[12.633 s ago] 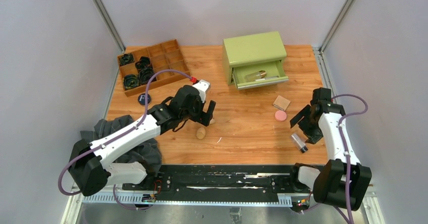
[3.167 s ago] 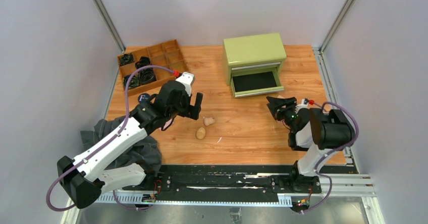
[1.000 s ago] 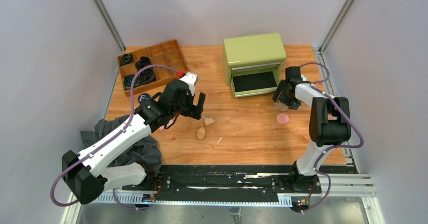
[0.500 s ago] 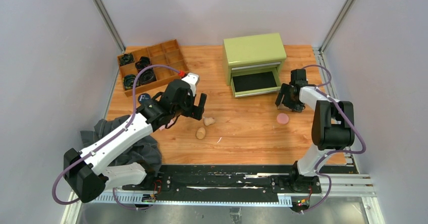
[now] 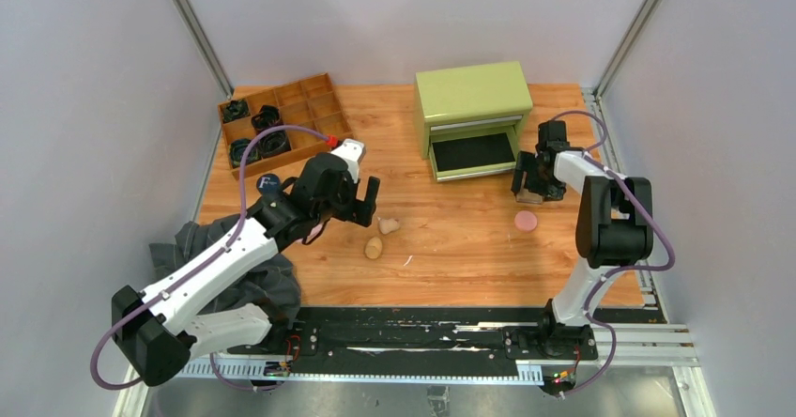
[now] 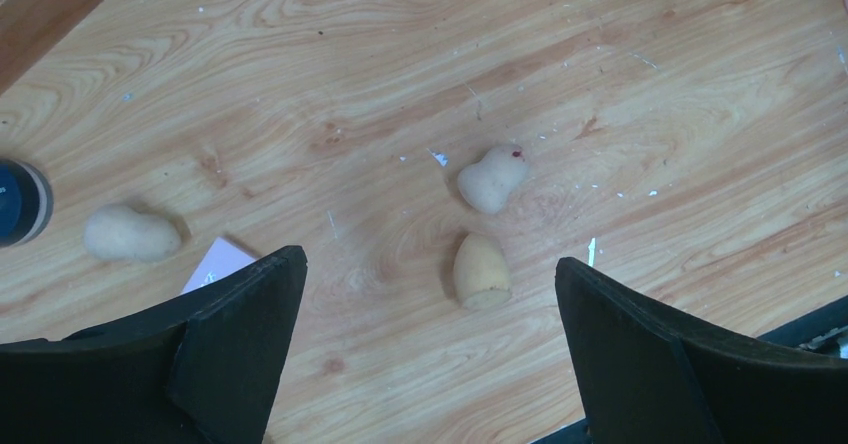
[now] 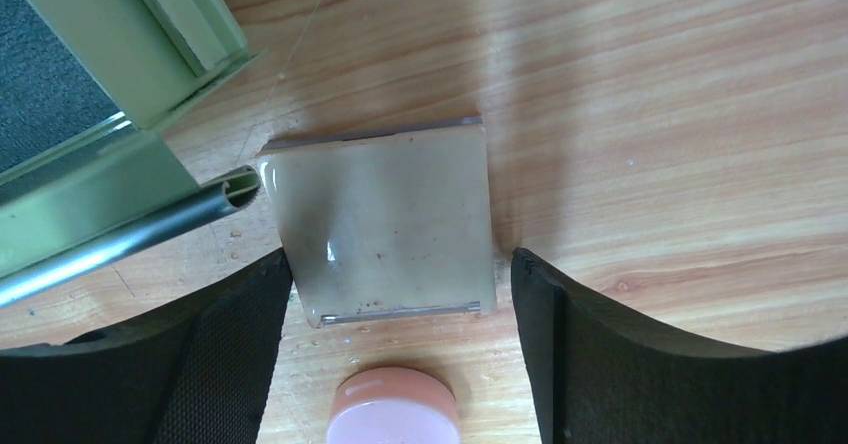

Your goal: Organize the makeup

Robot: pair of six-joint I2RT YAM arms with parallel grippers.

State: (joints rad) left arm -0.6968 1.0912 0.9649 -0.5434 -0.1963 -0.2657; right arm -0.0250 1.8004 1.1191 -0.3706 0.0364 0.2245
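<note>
The right claw (image 7: 398,299), open around the tan square pad (image 7: 385,214), should lower and close squarely, clear of the drawer (image 7: 150,54).

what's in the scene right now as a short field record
left gripper: open, holding nothing, two beige sponges seen between its fingers
third sponge: on the table, near dark compact
right gripper: open, one finger each side of tan square pad
pink puff: on the table beside the pad
drawer: open, close to the pad
</note>
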